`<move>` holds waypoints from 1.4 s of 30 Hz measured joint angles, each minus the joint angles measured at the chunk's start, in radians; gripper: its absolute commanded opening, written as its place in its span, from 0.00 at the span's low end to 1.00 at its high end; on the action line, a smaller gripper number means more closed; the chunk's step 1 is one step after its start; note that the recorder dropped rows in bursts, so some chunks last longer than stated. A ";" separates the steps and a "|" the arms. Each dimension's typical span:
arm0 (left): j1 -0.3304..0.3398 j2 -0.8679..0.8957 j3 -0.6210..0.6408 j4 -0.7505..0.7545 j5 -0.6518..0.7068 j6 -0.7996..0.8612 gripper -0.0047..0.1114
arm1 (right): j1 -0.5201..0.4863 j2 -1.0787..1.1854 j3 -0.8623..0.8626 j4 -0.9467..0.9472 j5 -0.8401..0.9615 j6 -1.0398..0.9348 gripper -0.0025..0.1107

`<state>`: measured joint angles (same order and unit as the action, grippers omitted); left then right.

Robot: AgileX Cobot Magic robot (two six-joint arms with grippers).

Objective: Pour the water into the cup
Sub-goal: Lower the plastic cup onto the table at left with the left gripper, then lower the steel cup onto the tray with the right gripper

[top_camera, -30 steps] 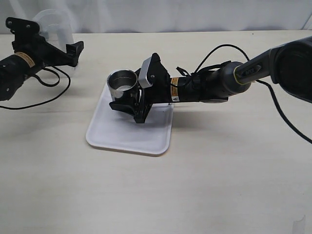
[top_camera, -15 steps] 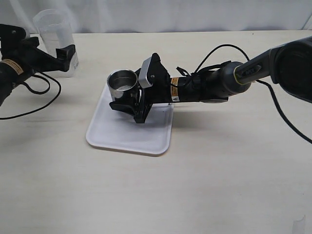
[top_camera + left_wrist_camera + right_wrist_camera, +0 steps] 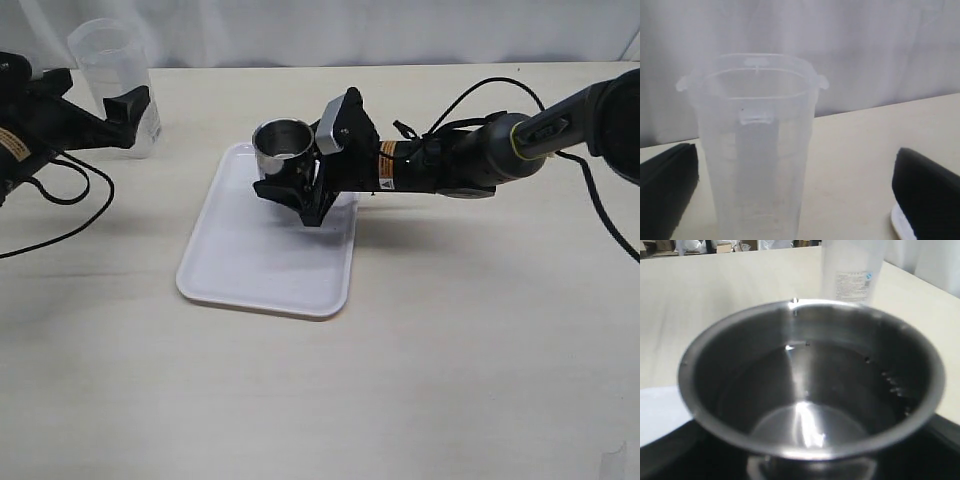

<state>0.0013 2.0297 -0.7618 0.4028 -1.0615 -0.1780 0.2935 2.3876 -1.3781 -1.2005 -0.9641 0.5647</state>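
Observation:
The steel cup (image 3: 283, 148) is held upright in my right gripper (image 3: 292, 182), which is shut on its lower body over the far right corner of the white tray (image 3: 250, 270). In the right wrist view the cup (image 3: 810, 385) fills the frame. Droplets cling to its dark inner wall, and a little clear water (image 3: 807, 427) glints at the bottom. My left gripper (image 3: 92, 100) is open at the far left. The translucent plastic beaker (image 3: 116, 82) stands upright between its spread fingers (image 3: 927, 197), untouched. The beaker (image 3: 757, 150) looks nearly empty.
The beaker also shows beyond the cup's rim in the right wrist view (image 3: 852, 270). Black cables (image 3: 75, 205) trail from both arms across the table. A pale wall lies just behind the beaker.
My left gripper has drawn back to the left. My right gripper has carried the cup to the right and towards the tray's far corner.

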 measured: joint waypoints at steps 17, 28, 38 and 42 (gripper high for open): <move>0.000 -0.209 0.152 0.000 -0.043 0.000 0.89 | -0.012 0.000 0.000 -0.004 0.067 -0.004 0.06; 0.000 -0.287 0.175 0.004 -0.029 0.000 0.89 | -0.017 0.000 0.000 0.041 0.075 -0.052 0.06; 0.000 -0.287 0.177 0.004 -0.029 -0.002 0.89 | -0.075 0.005 0.000 0.053 0.077 -0.042 0.06; 0.000 -0.287 0.177 0.004 -0.029 -0.002 0.89 | -0.075 0.032 0.000 0.077 0.038 -0.041 0.06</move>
<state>0.0013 1.7429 -0.5850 0.4063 -1.0904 -0.1799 0.2189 2.4196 -1.3781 -1.1240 -0.9256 0.5239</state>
